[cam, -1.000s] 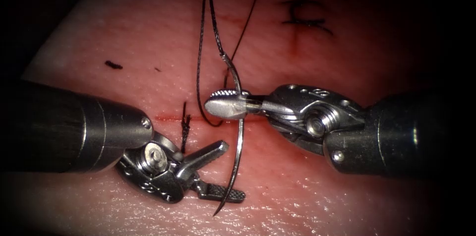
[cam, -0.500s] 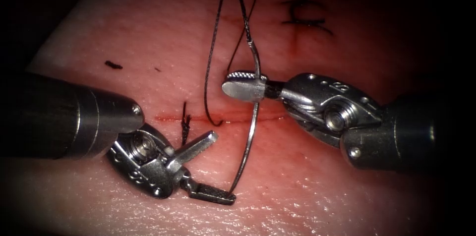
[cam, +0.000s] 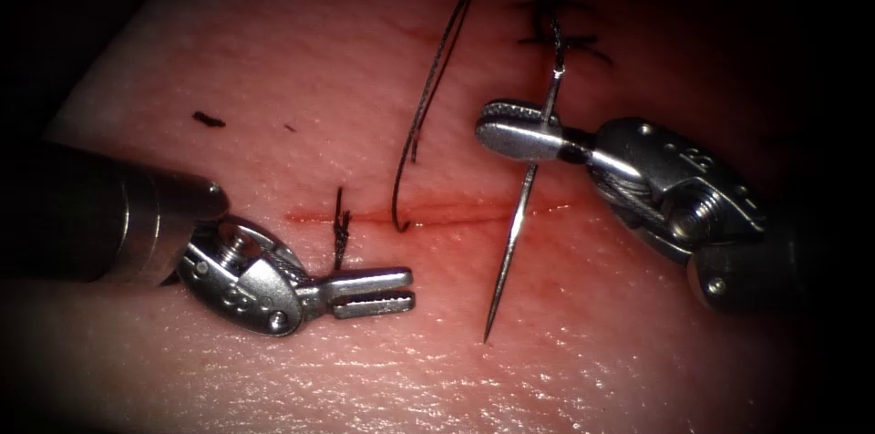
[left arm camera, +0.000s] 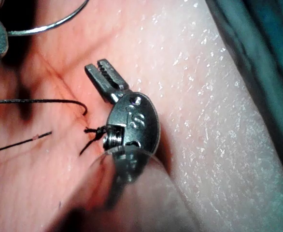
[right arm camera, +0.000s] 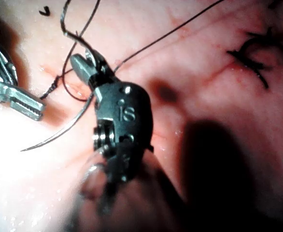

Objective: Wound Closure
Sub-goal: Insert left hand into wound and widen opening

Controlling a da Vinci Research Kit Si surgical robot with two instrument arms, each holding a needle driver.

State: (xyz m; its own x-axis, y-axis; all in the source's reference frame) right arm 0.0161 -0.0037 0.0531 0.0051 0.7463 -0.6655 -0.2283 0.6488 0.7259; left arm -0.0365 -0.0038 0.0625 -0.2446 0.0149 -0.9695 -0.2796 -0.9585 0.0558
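The cut (cam: 456, 211) runs across the tissue (cam: 273, 78). My right tool (cam: 519, 131) is shut on the curved needle (cam: 512, 233) near its thread end. The needle is out of the tissue and crosses above the right part of the cut, its tip low over the near surface. Black thread (cam: 437, 60) arcs up from the needle's end and comes down into the cut near its middle. My left tool (cam: 375, 292) lies at the lower left, jaws together with nothing between them. In the left wrist view its jaws (left arm camera: 105, 75) lie on bare tissue. The right wrist view has the right jaws (right arm camera: 86, 67) on the needle (right arm camera: 59, 133).
A tied knot with short cut ends (cam: 342, 229) sits at the left end of the cut, just above the left tool. A finished dark stitch (cam: 556, 28) lies at the far right. A small dark fleck (cam: 208, 119) marks the tissue at left. Red fluid tints the cut.
The left jaws have closed from wide open, and the tool drew back to the left. The right tool carried the needle up and to the right, out from between the left jaws.
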